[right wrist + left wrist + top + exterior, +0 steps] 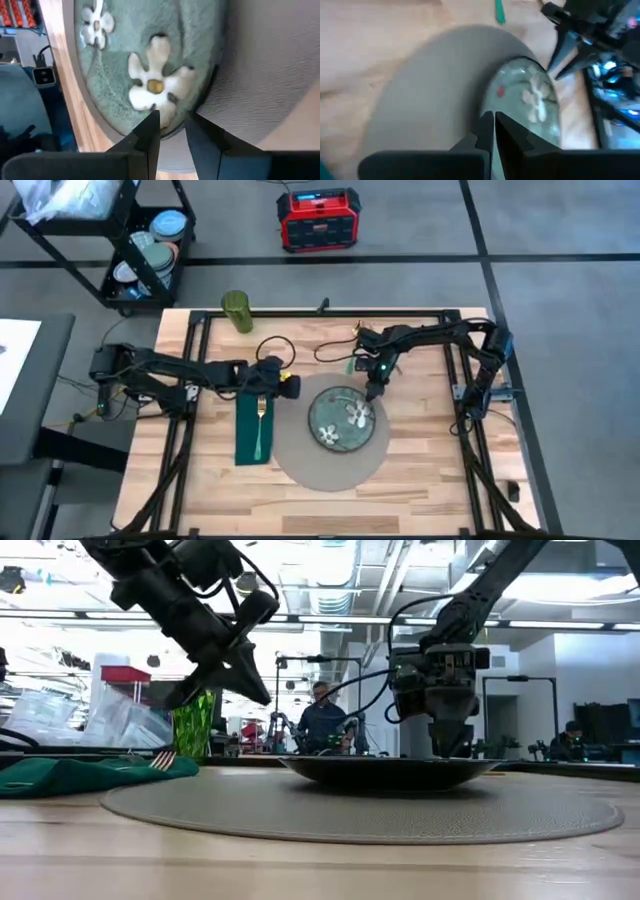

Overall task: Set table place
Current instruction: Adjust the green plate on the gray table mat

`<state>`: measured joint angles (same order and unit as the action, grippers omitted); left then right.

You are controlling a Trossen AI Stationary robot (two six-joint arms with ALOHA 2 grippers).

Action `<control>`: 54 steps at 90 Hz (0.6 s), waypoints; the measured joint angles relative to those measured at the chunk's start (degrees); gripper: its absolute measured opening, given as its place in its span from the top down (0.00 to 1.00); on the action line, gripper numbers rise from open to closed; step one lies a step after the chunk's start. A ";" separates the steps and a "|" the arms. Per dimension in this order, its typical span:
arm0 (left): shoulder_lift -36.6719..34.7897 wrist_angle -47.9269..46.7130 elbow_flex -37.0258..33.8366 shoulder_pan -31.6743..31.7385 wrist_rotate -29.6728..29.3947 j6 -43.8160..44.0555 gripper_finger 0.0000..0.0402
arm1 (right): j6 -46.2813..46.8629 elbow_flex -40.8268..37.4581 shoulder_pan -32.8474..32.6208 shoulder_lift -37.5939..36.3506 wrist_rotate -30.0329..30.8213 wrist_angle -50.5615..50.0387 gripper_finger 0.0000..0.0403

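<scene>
One round grey placemat (330, 465) lies on the wooden table (420, 480), with one green flowered plate (340, 420) on its far half. To the mat's left lies one folded green napkin (250, 435) with one gold fork (259, 425) on it. One green cup (237, 311) stands at the table's far edge. The left gripper (290, 385) hangs above the table between napkin and plate, fingers pressed together on nothing. The right gripper (372, 392) sits at the plate's far rim, fingers slightly parted.
</scene>
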<state>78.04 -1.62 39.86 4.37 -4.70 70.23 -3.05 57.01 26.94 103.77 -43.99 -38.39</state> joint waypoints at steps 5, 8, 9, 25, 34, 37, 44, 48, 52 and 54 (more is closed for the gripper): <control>-0.03 1.03 0.03 -0.56 4.21 0.41 1.00 | -0.02 0.00 -0.08 0.00 0.00 0.31 0.80; -0.07 0.97 0.04 -1.23 5.94 0.51 1.00 | -0.02 0.00 -0.23 0.00 0.05 0.54 0.80; -0.07 0.81 0.04 -1.54 6.27 0.51 1.00 | -0.02 0.00 -0.32 0.00 0.07 0.61 0.80; -0.07 -7.71 0.07 -3.92 6.63 -1.90 1.00 | -0.05 -0.02 -0.48 0.00 0.32 2.11 0.80; 0.46 -10.96 0.04 -3.26 6.11 -4.11 1.00 | -0.46 -0.02 -0.46 0.00 0.37 2.16 0.80; 1.41 -10.78 0.07 -2.89 6.25 -5.36 1.00 | -0.50 -0.02 -0.46 0.00 0.39 2.21 0.80; 4.61 -11.23 0.59 -2.00 8.50 -7.52 1.00 | -0.59 -0.02 -0.46 0.00 0.52 2.23 0.80; 6.98 -11.18 1.90 -1.69 9.71 -9.02 1.00 | -0.58 -0.04 -0.46 0.00 0.52 2.31 0.80; 9.51 -11.06 3.86 -1.67 11.12 -10.90 1.00 | -0.30 -0.04 -0.46 0.00 0.55 2.39 0.80; 10.87 -11.12 5.09 -1.69 12.16 -12.01 1.00 | -0.12 -0.04 -0.46 -0.01 0.58 2.34 0.80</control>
<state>88.91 -12.74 44.94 2.68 7.47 58.21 -3.17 56.97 26.48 103.75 -43.41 -36.05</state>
